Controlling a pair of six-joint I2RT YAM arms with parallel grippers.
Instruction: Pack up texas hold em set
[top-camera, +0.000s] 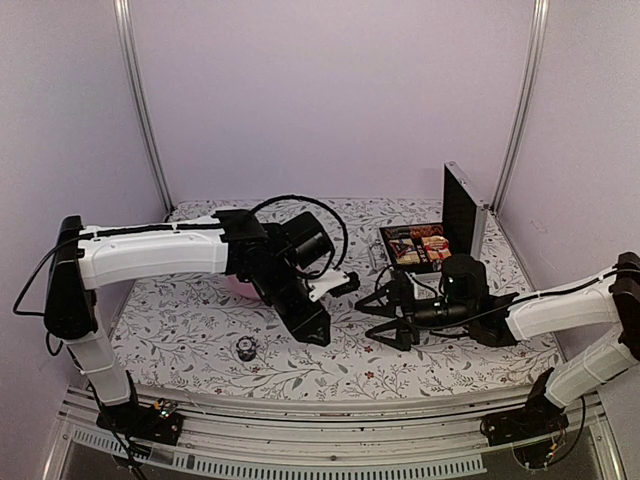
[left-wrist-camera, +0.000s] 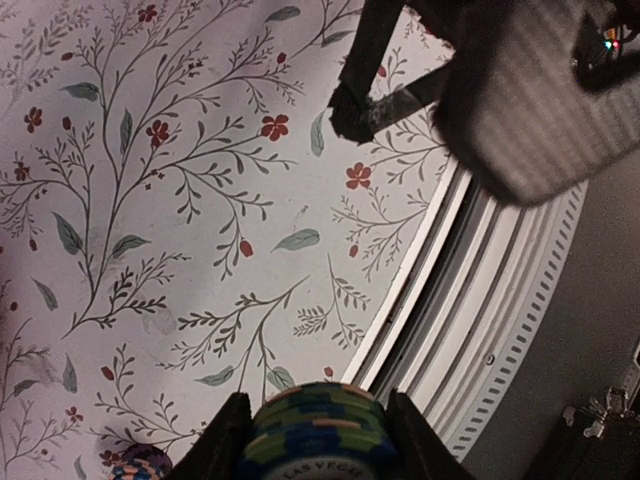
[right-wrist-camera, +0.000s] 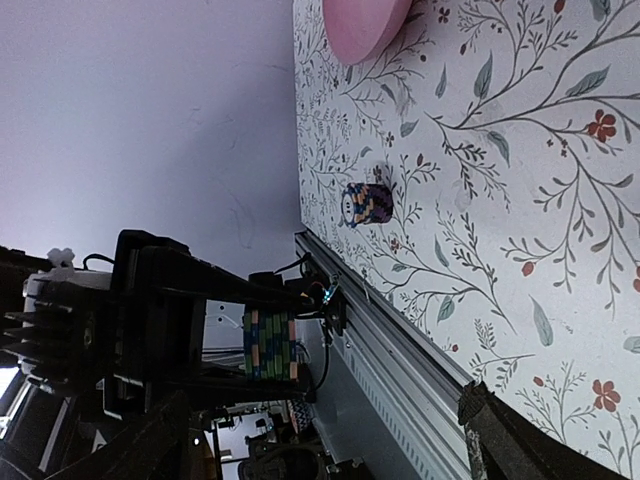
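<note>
Transfer step: 1 chip stack is being clamped in the left pincer, above the worktop; right pincer is wide but closing, empty; case is sitting open far right. Next is probably being set up: handover, aligned squarely; 1 loose stack is waiting.
</note>
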